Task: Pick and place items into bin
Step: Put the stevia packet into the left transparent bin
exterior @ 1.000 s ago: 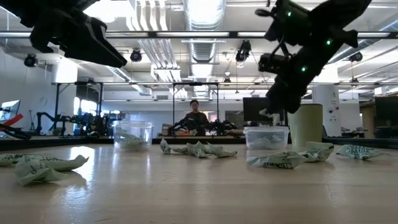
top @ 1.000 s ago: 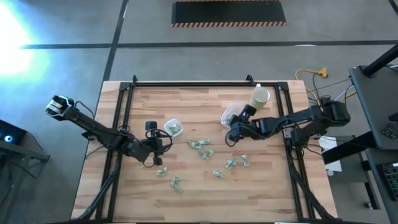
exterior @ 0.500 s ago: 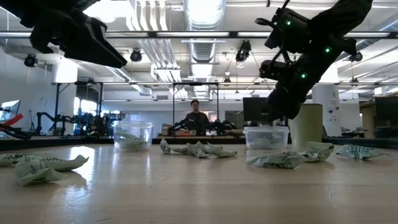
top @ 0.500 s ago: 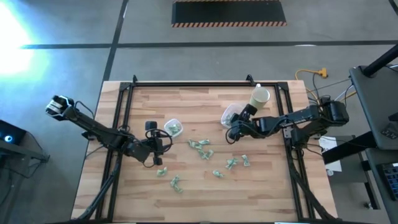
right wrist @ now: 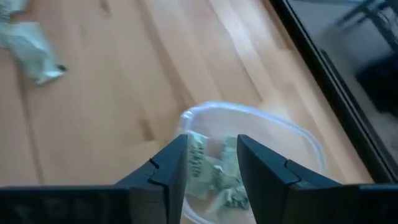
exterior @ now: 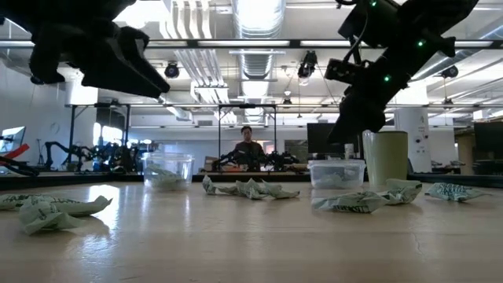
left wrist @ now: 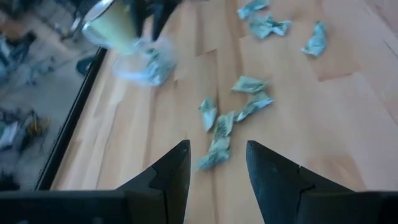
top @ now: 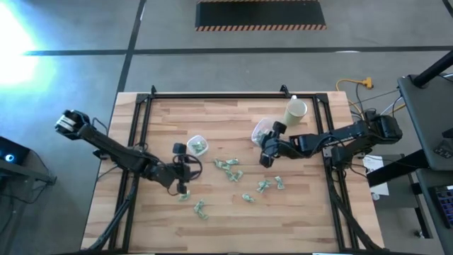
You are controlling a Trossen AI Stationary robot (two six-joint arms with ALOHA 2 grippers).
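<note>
Wooden desk point(top: 212, 230), black-framed, plank top bare along the 6 o'clock edge.

Left arm reaching in from 9 o'clock, left tool point(top: 182, 168) raised over the planks a little toward 9 o'clock of centre; fingers point(left wrist: 169, 172) spread with a clear gap, nothing between them, wrappers on the desk beyond the tips.

Right arm reaching in from 3 o'clock, right tool point(top: 266, 150) hovering at the 6 o'clock rim of the right tub point(top: 260, 131); fingers point(right wrist: 166, 167) apart, empty, with the tub's contents showing through the gap.

Tall cream cup point(top: 295, 110) at 1 o'clock, upright, just beside the right tub on its 2 o'clock side.

Right tub clear plastic, near 1 o'clock of centre, holding several green-and-white pieces. Left tub point(top: 197, 145) also clear, toward 10 o'clock of centre, with a few pieces inside, close to the left tool on its 1 o'clock side.

Loose items point(top: 228, 168), small crumpled pale green and white wrappers, scattered on the desk between the two tools and toward 6 o'clock: a cluster near centre, a few more at 5 o'clock, two near 7 o'clock below the left tool.

Person point(exterior: 247, 149) far behind the desk in the low view, in the room beyond.
</note>
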